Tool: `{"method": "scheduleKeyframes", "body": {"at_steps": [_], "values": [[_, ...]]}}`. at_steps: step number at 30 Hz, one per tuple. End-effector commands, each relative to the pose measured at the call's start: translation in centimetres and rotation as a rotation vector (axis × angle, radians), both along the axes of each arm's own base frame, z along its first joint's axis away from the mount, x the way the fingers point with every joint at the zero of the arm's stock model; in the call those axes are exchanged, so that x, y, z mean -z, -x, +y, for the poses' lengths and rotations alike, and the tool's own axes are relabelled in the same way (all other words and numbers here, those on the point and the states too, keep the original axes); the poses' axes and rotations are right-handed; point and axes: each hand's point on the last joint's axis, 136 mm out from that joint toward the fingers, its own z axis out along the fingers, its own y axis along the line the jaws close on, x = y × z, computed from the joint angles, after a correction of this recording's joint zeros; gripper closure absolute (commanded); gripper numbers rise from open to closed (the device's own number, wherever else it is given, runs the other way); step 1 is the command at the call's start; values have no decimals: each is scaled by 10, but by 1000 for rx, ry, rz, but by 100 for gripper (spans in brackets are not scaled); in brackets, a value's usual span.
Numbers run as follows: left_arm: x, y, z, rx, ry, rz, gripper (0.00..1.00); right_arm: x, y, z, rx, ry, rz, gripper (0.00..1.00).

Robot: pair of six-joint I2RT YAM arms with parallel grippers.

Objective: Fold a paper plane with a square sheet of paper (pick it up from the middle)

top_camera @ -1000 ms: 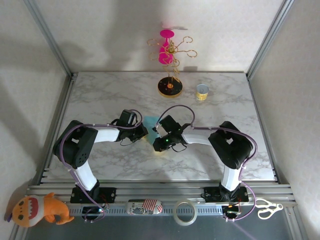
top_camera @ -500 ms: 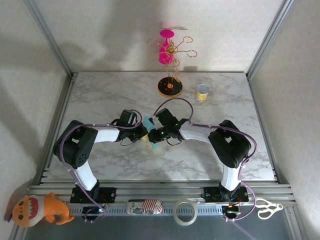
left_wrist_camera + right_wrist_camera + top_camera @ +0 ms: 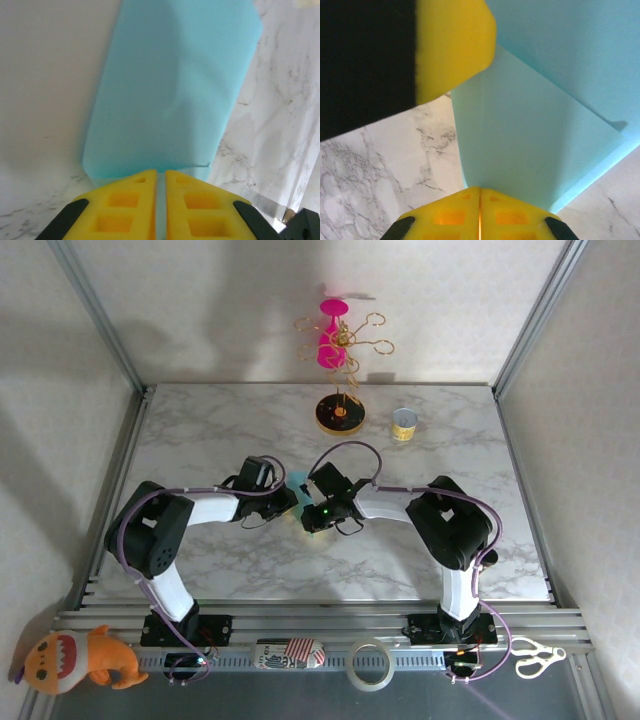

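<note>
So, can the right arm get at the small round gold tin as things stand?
Probably not yet: the right gripper is shut on the teal-blue paper sheet, though nothing blocks the tin.

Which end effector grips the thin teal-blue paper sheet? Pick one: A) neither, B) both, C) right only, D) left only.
C: only the right end effector is pinched shut on an edge of the thin teal-blue paper sheet, as its wrist view shows.
</note>
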Motion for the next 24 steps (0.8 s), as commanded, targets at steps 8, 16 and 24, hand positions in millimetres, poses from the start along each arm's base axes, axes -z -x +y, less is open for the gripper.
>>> {"method": "scheduleKeyframes", "body": {"at_steps": [8,16,24], "values": [[-9,21,-11,124,-5,-59,93,32,14,-23,-9,142,71,91],[10,18,-11,135,-63,-21,93,36,15,-27,-18,169,74,91],[29,9,19,84,-209,21,93,53,26,-50,-88,265,62,91]]}}
